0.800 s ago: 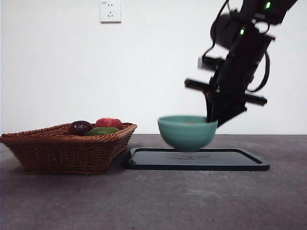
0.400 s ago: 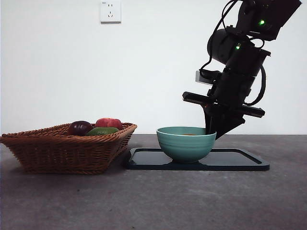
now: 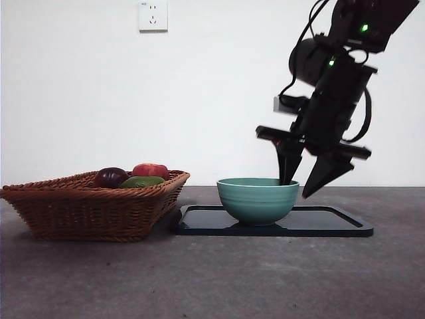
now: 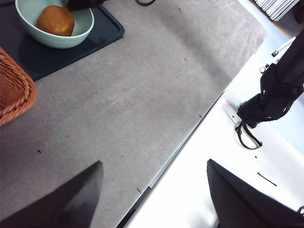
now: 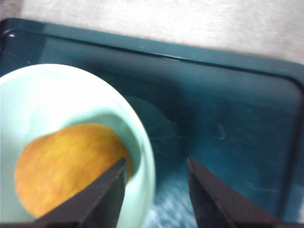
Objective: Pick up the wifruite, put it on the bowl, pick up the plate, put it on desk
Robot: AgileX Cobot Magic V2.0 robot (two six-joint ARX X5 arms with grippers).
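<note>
The teal-green bowl (image 3: 257, 199) (image 4: 52, 42) (image 5: 52, 95) stands on the plate (image 3: 325, 222) (image 4: 102, 28) (image 5: 213, 95), a flat dark rectangular tray on the desk (image 3: 212, 279). The brown wifruite (image 4: 55, 20) (image 5: 61, 166) lies inside the bowl. My right gripper (image 3: 297, 188) (image 5: 156, 164) is open and straddles the bowl's right rim, one jaw inside by the fruit, the other outside over the tray. It holds nothing. Far from these, my left gripper (image 4: 153, 164) hangs open and empty above the desk's edge.
A woven basket (image 3: 93, 206) (image 4: 12, 85) with several fruits (image 3: 133, 176) sits just left of the tray, nearly touching it. The grey desk (image 4: 133, 95) ends at an edge (image 4: 190, 133) with a white surface and black gear beyond.
The bowl has come down with the right gripper and settled on the tray. The right jaws, shut on its rim before, have now spread open.
</note>
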